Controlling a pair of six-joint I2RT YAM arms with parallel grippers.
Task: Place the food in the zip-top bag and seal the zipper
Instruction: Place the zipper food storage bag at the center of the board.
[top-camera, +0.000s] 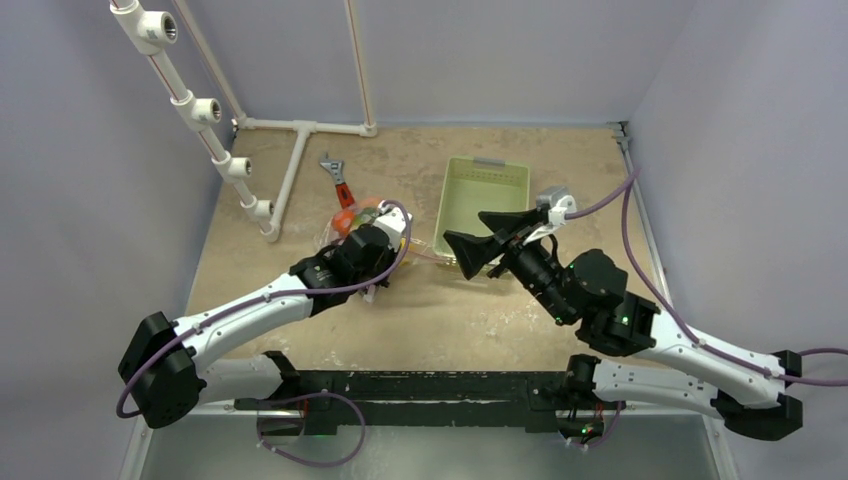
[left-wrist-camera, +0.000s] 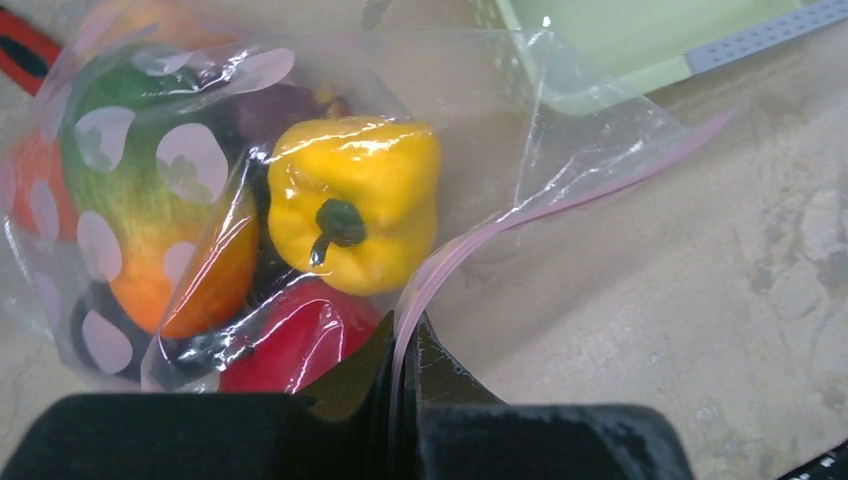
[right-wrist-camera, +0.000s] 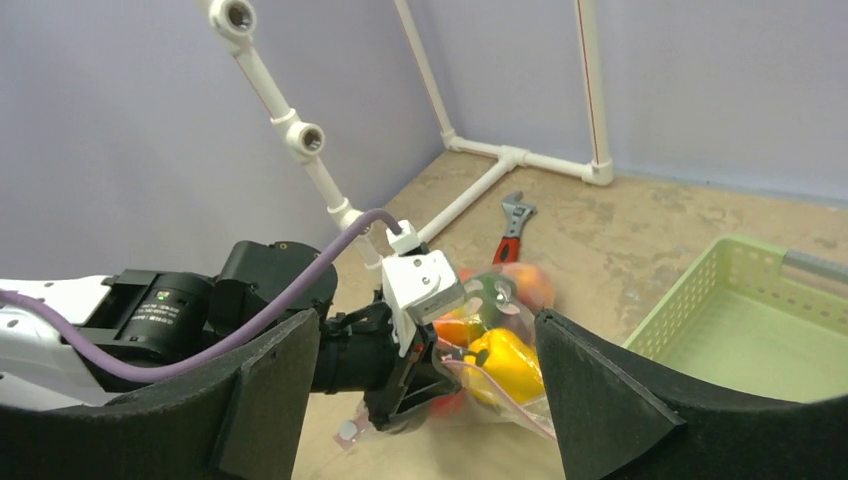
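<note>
The clear zip-top bag (left-wrist-camera: 480, 110) lies on the table with food inside: a yellow pepper (left-wrist-camera: 355, 200), a red tomato (left-wrist-camera: 300, 345) and an orange-green piece (left-wrist-camera: 150, 230). A dark piece is mostly hidden behind them. My left gripper (left-wrist-camera: 405, 345) is shut on the pink zipper (left-wrist-camera: 520, 218) at the bag's mouth. From above, the left gripper (top-camera: 392, 250) sits at the bag (top-camera: 345, 222). My right gripper (top-camera: 470, 238) is open and empty, raised to the right of the bag and facing it (right-wrist-camera: 428, 318). The pepper (right-wrist-camera: 505, 360) shows between its fingers.
A pale green mesh basket (top-camera: 485, 190) stands right of the bag, close behind the right gripper. A red-handled wrench (top-camera: 338, 180) lies just beyond the bag. A white pipe frame (top-camera: 290, 170) runs along the back left. Purple walls enclose the table.
</note>
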